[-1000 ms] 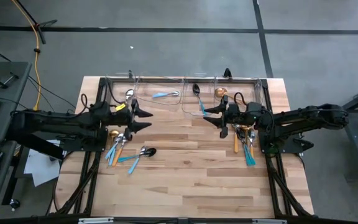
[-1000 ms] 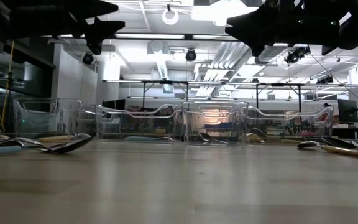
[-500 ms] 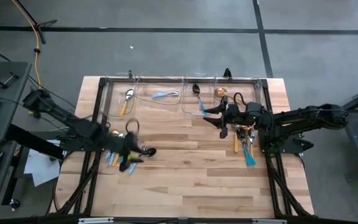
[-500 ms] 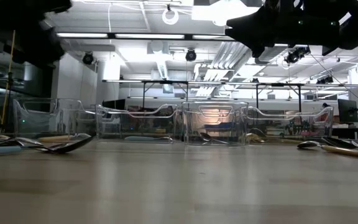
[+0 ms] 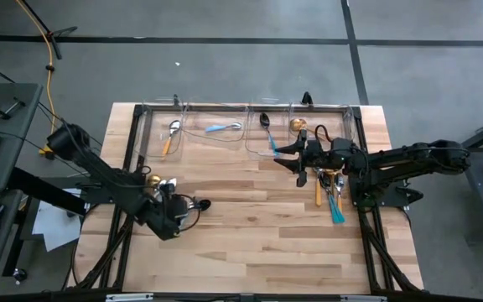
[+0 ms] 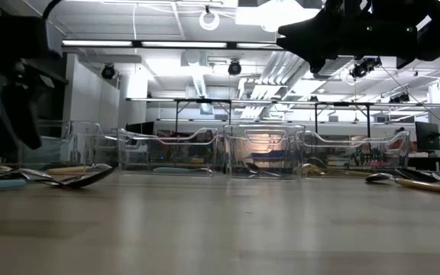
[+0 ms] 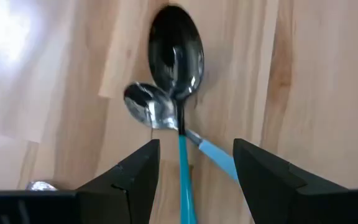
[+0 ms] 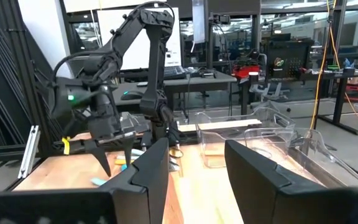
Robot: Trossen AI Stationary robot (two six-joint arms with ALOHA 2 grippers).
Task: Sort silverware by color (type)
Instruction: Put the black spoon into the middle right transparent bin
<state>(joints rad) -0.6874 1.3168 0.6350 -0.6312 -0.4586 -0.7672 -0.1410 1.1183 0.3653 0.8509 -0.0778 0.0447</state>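
Observation:
My left gripper point(image 5: 177, 215) is open and points down over the left pile of silverware. In the left wrist view its fingers point(image 7: 138, 180) stand on either side of the blue handle point(image 7: 183, 177) of a black spoon point(image 7: 176, 53) without touching it. This spoon lies flat on the table, crossing a silver spoon point(image 7: 146, 106) with a light-blue handle. A gold spoon point(image 5: 152, 180) lies beside them. My right gripper point(image 5: 294, 156) hovers open in front of the bins, near a second pile point(image 5: 331, 191). In the low view the left gripper point(image 6: 14, 99) hangs above the spoons point(image 6: 79, 179).
Clear bins point(image 5: 225, 113) stand in a row along the far edge. They hold an orange-handled spoon point(image 5: 170, 134), a light-blue one point(image 5: 223, 127), a black one point(image 5: 266, 126) and a gold one point(image 5: 298, 126). Bare wood point(image 5: 258, 226) stretches across the middle and near side.
My left arm has swung from beside the bins toward the near edge. It has tipped its gripper downward and come down over the left pile, ending above the black spoon. The silverware has not moved.

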